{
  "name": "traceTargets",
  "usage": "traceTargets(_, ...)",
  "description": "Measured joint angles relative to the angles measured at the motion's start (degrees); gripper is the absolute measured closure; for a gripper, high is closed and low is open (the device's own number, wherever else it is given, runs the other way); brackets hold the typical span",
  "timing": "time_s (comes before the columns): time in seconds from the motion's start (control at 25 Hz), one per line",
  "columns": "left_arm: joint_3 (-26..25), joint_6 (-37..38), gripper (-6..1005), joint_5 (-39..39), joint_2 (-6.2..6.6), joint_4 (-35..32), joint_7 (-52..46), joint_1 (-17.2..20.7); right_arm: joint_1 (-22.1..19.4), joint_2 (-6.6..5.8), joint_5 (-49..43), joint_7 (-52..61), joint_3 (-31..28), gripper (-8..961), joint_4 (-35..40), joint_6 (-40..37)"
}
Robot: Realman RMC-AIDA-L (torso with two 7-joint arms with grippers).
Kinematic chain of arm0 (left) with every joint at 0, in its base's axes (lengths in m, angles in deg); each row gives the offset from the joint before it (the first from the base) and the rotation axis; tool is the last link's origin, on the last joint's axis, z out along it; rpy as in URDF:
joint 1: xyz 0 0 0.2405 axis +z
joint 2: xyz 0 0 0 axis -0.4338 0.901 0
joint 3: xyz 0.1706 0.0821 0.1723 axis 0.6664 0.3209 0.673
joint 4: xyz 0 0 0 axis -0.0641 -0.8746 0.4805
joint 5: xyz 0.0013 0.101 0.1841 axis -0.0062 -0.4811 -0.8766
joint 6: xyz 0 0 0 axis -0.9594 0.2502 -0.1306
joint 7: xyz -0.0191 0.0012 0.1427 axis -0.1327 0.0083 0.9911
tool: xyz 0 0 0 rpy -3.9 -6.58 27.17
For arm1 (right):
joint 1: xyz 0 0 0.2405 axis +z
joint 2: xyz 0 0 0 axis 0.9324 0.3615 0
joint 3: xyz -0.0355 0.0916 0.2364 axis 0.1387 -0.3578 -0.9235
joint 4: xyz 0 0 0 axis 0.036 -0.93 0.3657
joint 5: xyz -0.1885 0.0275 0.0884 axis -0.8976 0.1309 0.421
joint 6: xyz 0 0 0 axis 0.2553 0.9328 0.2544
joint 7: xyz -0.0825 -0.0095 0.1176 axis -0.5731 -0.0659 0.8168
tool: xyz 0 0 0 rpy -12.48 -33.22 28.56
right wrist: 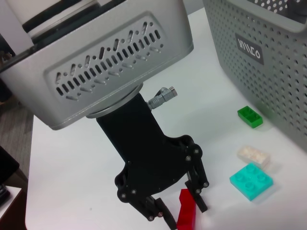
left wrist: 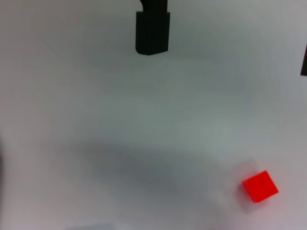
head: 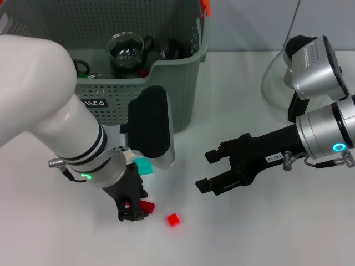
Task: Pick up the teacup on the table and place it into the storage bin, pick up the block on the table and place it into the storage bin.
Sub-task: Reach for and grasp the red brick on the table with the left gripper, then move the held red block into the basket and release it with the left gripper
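So the left gripper [head: 135, 210] is down at the white table [head: 249, 233], well in front of the storage bin [head: 166, 83], and its fingers are still fairly wide open, closing around a long red block [right wrist: 186, 213]. That brick lies flat on the table between the pads, long axis horizontal. Just beside it, on the side away from the left arm, sits a small red cube [head: 173, 219], loose on the table and not touching anything. Closer to the bin's front wall, between the gripper and the bin, there's a teal brick [right wrist: 251, 179], a white brick [right wrist: 254, 155] and a green brick [right wrist: 250, 116], all lying flat, the teal and white ones touching and the green one apart. The glass teacup [head: 126, 52] is already inside the bin, near the cut-down front edge. The right gripper [head: 209, 170] hangs to the bin's front right, fingers spread wide and holding nothing, pointing toward the left gripper. Plenty of bare table between the two grippers and in front of the cube.
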Motion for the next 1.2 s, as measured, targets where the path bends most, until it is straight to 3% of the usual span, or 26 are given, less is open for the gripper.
traceTargets(0.12,0.4,0.0,503,-0.3,0.05,0.2,0.0,0.0,0.0,0.0,0.0,0.0,0.0,61,0.0,0.0)
traceTargets(0.24,0.9,0.0,747,-0.5,0.07,0.5,-0.1,-0.1,-0.1,0.0,0.0,0.0,0.0,62,0.0,0.0)
traceTargets(0.64,1.2,0.3,816,-0.6,0.09,0.1,-0.3,-0.2,-0.1,0.0,0.0,0.1,0.0,72,-0.1,-0.1)
traceTargets(0.88,-0.1,1.6,795,-0.4,0.11,-3.0,-1.7,0.2,-0.1,0.0,0.0,-0.1,0.0,73,-0.1,-0.1)
traceTargets(1.08,-9.1,6.8,778,1.2,0.25,-7.6,-4.6,-0.3,-0.1,-0.09,0.0,0.1,0.0,72,-0.1,-0.1)
traceTargets(1.2,-19.8,11.7,767,3.7,0.45,-9.1,-6.0,-2.0,-0.1,-0.11,0.1,0.1,-0.1,72,-0.1,-0.1)
